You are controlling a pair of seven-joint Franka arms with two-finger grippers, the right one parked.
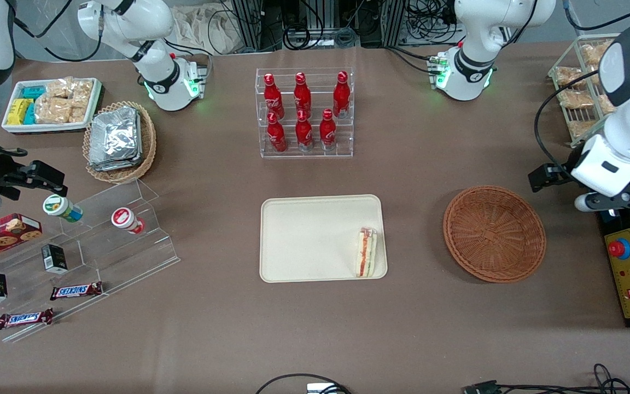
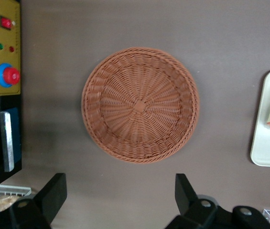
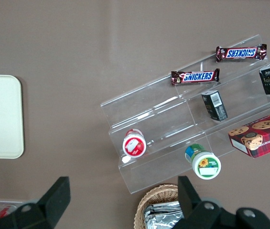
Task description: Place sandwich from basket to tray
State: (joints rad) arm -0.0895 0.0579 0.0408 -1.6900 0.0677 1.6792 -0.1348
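Open gripper (image 2: 118, 200) above basket (image 2: 140, 104); Snickers (image 1: 76, 290).

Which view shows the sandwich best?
The front view: the whole sandwich lies on the tray. The left wrist view, where the gripper hovers open near the basket, catches only a sliver; the right wrist view shows none.
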